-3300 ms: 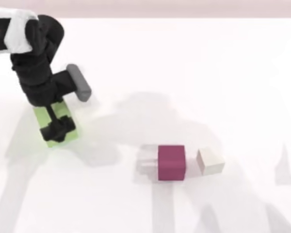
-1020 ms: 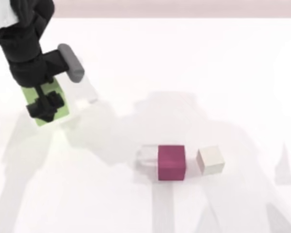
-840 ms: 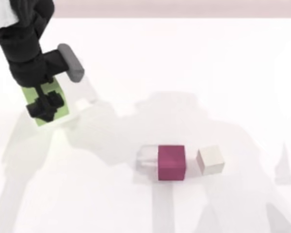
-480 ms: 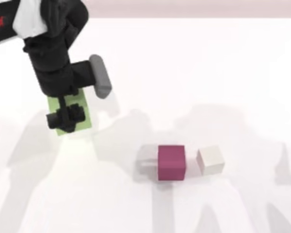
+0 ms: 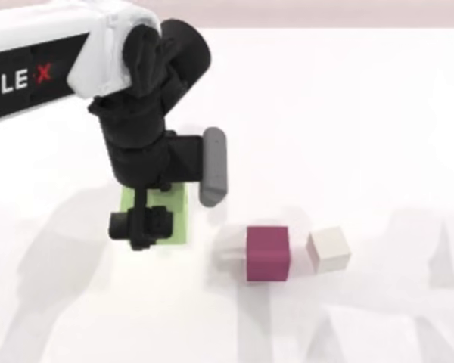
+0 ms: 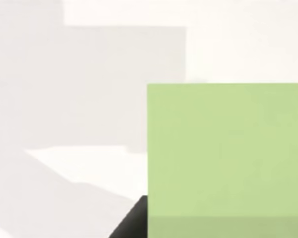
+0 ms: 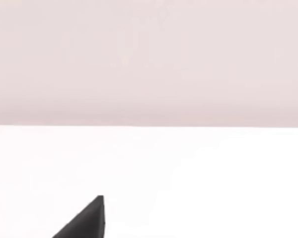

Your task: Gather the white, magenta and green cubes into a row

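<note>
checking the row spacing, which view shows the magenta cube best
The top view: the matte dark magenta cube sits whole there, a small gap from the smaller off-white cube. The left wrist view shows only the lime green cube and table; the right wrist view shows no cube.

The green cube (image 5: pixel 174 215) looks matt and smooth, an even flat lime; the magenta cube (image 5: pixel 267 252) at its 3 o'clock and the white cube (image 5: pixel 328 250) beyond share that finish. The table (image 5: pixel 363 113) is plain smooth white. The left arm's (image 5: pixel 38 72) shell looks like glossy white and black plastic.
</note>
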`<state>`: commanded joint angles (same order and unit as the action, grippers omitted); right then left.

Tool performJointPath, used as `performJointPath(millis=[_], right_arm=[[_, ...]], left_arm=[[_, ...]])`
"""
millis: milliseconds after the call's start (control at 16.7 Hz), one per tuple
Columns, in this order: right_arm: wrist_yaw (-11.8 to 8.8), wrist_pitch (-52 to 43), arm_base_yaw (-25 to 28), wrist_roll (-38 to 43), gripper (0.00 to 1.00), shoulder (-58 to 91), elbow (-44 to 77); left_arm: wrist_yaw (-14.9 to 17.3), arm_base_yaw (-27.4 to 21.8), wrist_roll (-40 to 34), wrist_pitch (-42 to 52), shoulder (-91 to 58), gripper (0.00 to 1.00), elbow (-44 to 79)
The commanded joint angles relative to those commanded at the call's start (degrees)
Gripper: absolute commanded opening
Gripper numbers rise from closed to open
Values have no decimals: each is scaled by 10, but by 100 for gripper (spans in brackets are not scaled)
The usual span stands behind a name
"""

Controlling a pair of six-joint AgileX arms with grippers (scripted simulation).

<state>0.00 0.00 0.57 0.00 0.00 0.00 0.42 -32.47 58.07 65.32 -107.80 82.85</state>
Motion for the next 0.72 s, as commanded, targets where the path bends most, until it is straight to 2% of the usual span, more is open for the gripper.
performJointPath(millis=[240, 540, 720], right_arm=[[0, 0, 0, 0, 100, 0, 0], [0, 0, 0, 0, 100, 0, 0], [0, 0, 0, 0, 100, 0, 0]], left_arm=[[0, 2, 0, -10, -6, 0, -6], [0, -2, -4, -117, -38, 0, -71], [0, -5, -4, -147, -53, 0, -95]])
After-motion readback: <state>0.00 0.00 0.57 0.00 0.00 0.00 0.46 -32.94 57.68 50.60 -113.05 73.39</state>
